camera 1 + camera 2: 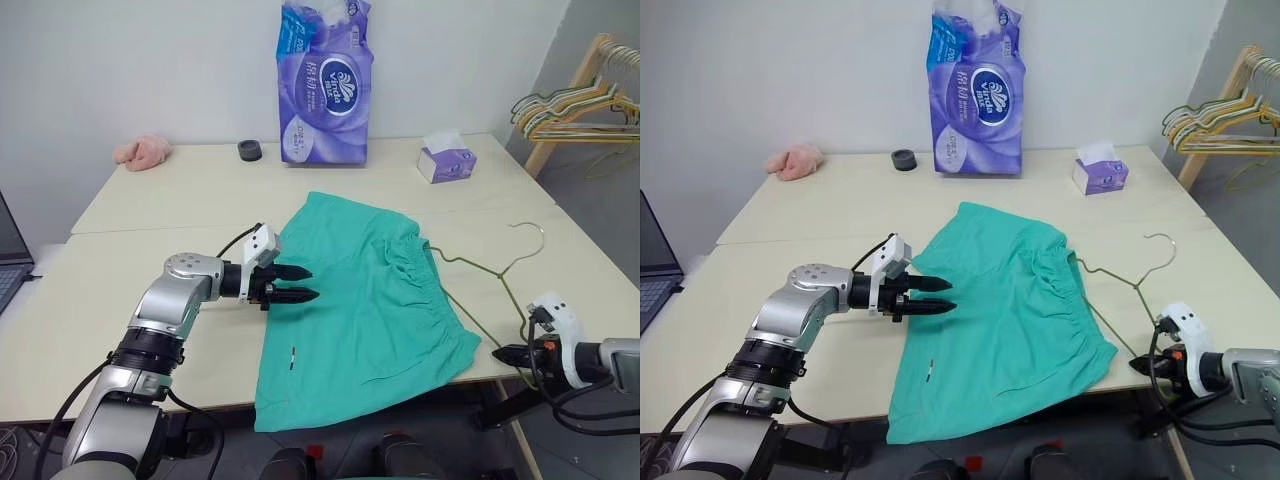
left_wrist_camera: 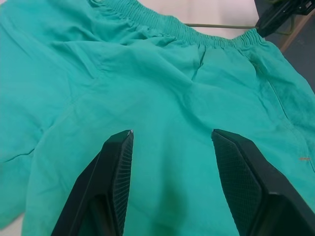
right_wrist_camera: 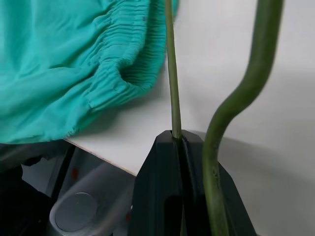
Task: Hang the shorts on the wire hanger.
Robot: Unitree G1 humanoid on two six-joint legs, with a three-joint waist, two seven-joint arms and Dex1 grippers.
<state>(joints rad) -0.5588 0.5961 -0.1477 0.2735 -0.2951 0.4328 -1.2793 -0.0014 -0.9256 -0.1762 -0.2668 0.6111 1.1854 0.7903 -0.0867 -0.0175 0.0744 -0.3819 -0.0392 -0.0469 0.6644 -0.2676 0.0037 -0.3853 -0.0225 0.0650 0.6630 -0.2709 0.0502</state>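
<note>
The teal-green shorts lie spread flat mid-table, gathered waistband to the right and leg hems to the left, the near side hanging over the front edge. My left gripper hovers open over the shorts' left part, pointing right, and holds nothing; the left wrist view shows cloth between its fingers. The wire hanger lies to the right of the waistband, its hook toward the far side and one arm tucked under the waistband. My right gripper is at the table's front right edge, shut on the hanger's thin wire.
At the back of the table stand a purple tissue pack, a small tissue box, a black roll and a pink cloth lump. A rack with a bunch of hangers is at the right, and a laptop at the left.
</note>
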